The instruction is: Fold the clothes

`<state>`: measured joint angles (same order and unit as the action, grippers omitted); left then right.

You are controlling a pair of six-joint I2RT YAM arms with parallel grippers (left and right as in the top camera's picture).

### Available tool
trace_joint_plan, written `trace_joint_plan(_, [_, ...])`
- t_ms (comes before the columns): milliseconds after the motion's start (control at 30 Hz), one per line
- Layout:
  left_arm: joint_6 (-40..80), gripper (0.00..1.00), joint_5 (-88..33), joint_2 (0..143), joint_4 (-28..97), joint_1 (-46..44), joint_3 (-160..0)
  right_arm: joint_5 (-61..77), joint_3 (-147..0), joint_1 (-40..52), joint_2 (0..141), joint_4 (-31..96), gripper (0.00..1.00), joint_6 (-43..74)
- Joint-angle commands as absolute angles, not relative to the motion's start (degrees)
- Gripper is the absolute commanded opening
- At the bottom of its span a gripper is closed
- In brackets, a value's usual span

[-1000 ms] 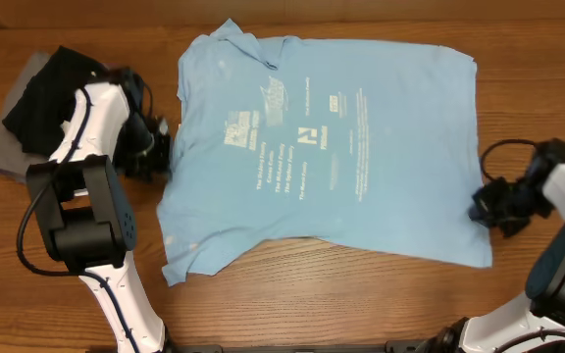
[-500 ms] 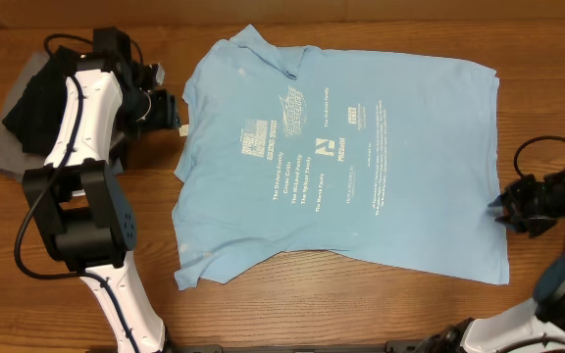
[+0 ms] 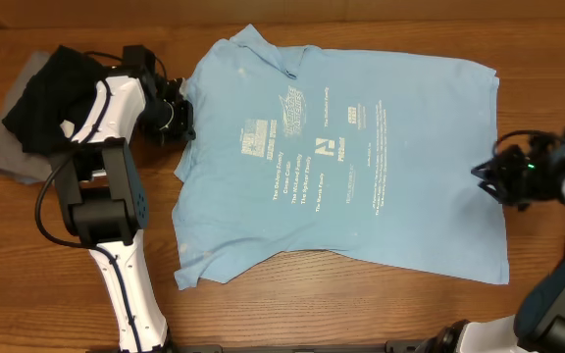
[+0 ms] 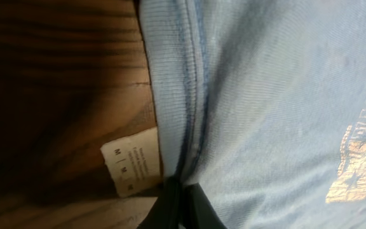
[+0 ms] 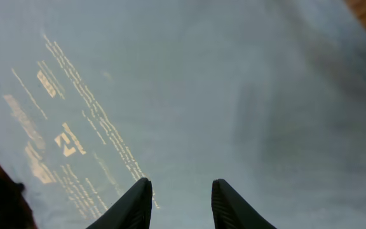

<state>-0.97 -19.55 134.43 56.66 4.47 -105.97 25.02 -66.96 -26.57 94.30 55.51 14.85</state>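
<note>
The wooden surface point(image 3: 361, 304) is the broadest thing here, and bare wood runs on the near side of both pincers, which gives room to swing a fold across.

The light blue T-shirt point(image 3: 361, 157) lies flat and print up between the 2 pincers, its neck at the left one and its hem at the right one. It looks light, limp and thin. It will likely sag and crease from any single hold, so 2 spread holds on seamed edges (collar, shoulder, hem) should carry it best. The lower edge near the left pincer curls unevenly and may need smoothing.

The black and grey garments point(image 3: 37, 98) sit heaped behind the left pincer, well apart from the shirt, so that side is tighter for motion.

The left pincer point(image 3: 179, 118) is clenched on the ribbed collar point(image 4: 170, 95), the thickest and least slippery fabric to grip.

The right pincer point(image 5: 180, 184) is released, its fingers parted over plain cloth at the hem side and grasping nothing.

The small white tag point(image 4: 135, 159) lies on the wood just beside the left pincer's hold.
</note>
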Motion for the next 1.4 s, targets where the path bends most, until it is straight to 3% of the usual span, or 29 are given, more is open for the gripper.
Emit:
trace_joint_plan(0, [2.09, 0.04, -14.37, 136.73, 58.15, 4.93, -105.41, 16.78, -63.79, -23.00, 93.93, 52.82, 0.35, 18.04])
trace_joint_plan(267, [2.83, 0.06, -8.69, 136.70, 64.20, 7.79, -109.56, 9.82, -52.12, -21.98, 94.80, 39.94, 0.31, 26.68])
trace_joint_plan(433, [3.92, 0.16, -8.32, 136.70, 66.37, 8.99, -112.95, 7.86, -49.56, -21.98, 95.18, 37.98, 0.30, 28.38])
trace_joint_plan(633, [4.51, 0.39, -8.38, 136.70, 70.06, 9.91, -120.46, 7.75, -50.00, -21.98, 95.15, 37.95, 0.31, 26.68])
trace_joint_plan(700, [3.51, 0.42, -9.39, 136.70, 72.12, 9.89, -124.73, 9.15, -51.29, -21.98, 95.04, 39.22, 0.31, 25.02])
trace_joint_plan(767, [0.86, 0.39, -12.60, 136.70, 73.87, 9.82, -128.31, 10.94, -52.73, -21.98, 94.76, 40.27, 0.31, 22.46])
trace_joint_plan(1000, [-7.73, 0.13, -26.74, 136.75, 79.57, 5.72, -132.33, 13.63, -59.90, -21.98, 91.02, 46.89, 0.31, 19.25])
trace_joint_plan(1133, [-13.06, 0.09, -24.91, 136.86, 83.35, 1.48, -131.85, 16.19, -63.20, -21.98, 88.84, 51.90, 0.31, 19.27])
trace_joint_plan(1367, [-14.96, 0.04, -19.00, 137.51, 79.02, -5.74, -124.20, 24.08, -63.35, -21.80, 88.62, 56.80, 0.31, 15.99])
